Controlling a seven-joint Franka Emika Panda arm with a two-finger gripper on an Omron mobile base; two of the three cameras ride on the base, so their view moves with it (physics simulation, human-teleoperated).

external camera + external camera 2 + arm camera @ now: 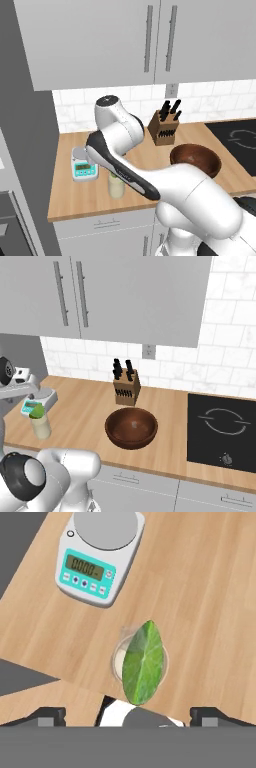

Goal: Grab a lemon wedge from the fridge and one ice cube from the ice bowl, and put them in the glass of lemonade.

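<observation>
Item 1, lemon wedge [143, 662]: we found the green, leaf-like wedge lying across the mouth of the glass of lemonade [117, 662], its pointed ends reaching past the rim. In the right base view the wedge [37, 411] showed as a green tip on top of the pale tumbler [41, 427]

Item 2, glass of lemonade: we recorded it upright on the wooden counter [145, 165], near the front edge, just beside the kitchen scale [84, 166]. In the left base view the glass [116, 186] stood partly behind the arm's dark-trimmed link

Item 3, gripper [127, 712]: we saw it directly above the glass, looking down on it. Its two dark fingertips [50, 715] stood spread wide at either side of the hand view, holding nothing; the wedge lay between them but apart from both

Item 4, ice bowl [131, 427]: we noted the wide dark brown wooden bowl on the counter, in front of the knife block [125, 387] and well apart from the glass. We could not tell what lay inside it

Item 5, kitchen scale [97, 554]: teal-and-white, grey round pan, display towards the counter's front

Item 6, surroundings: we listed a black cooktop [222, 428] to the right of the bowl, light grey wall cupboards [100, 291] above, and white tiles behind
</observation>
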